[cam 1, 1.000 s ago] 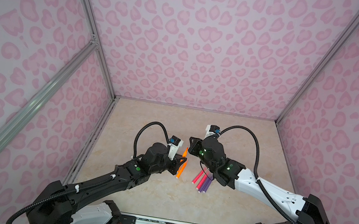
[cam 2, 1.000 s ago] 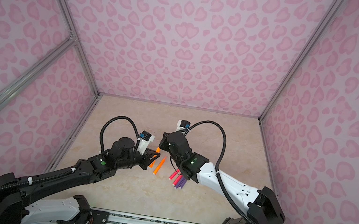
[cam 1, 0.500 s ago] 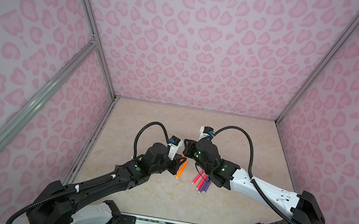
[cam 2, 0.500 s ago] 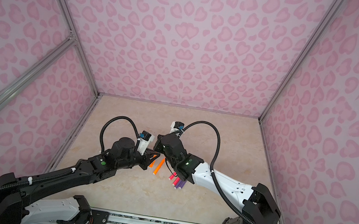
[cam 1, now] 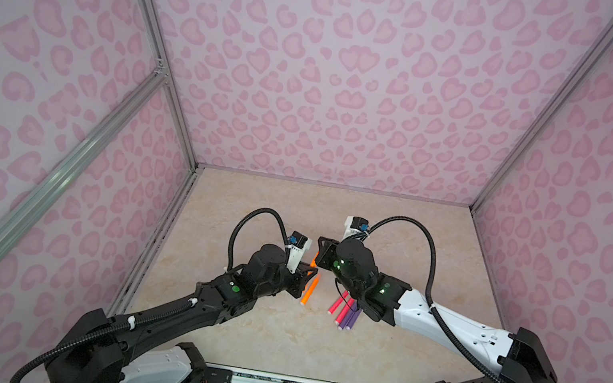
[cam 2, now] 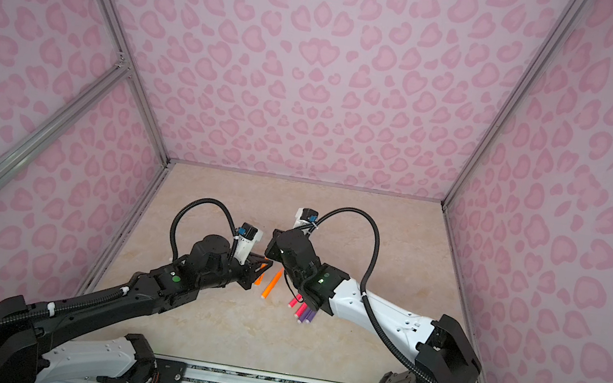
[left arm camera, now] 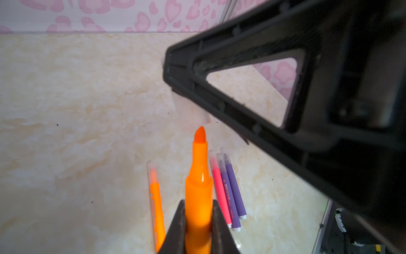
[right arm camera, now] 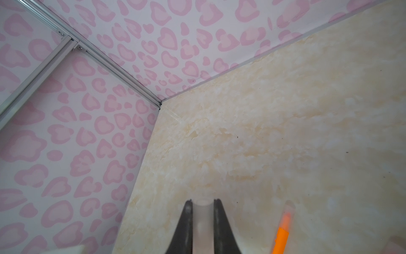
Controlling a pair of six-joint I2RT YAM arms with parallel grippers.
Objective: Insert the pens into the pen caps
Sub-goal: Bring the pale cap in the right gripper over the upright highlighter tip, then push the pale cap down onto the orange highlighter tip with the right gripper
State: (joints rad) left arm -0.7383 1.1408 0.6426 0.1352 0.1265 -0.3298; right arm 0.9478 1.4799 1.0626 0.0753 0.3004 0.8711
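Above the table [cam 1: 250,339], our right gripper [right arm camera: 203,201], clamping a cap [right arm camera: 203,228], has neared the orange pen [left arm camera: 198,187] pinched in our left gripper [left arm camera: 198,211], ready for insertion.

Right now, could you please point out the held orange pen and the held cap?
held orange pen [left arm camera: 198,198]: left wrist view, on its barrel.
held cap [right arm camera: 203,224]: right wrist view, on its side wall.

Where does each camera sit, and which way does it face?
Top views: high in front, looking down at table and back wall; both arms show.
Left wrist: on the left arm, looking past the left gripper and its orange pen to the table; right gripper shows too.
Right wrist: on the right arm, facing a wall corner; right gripper holds a pen cap.
Shared: top and left wrist views show the purple pens.
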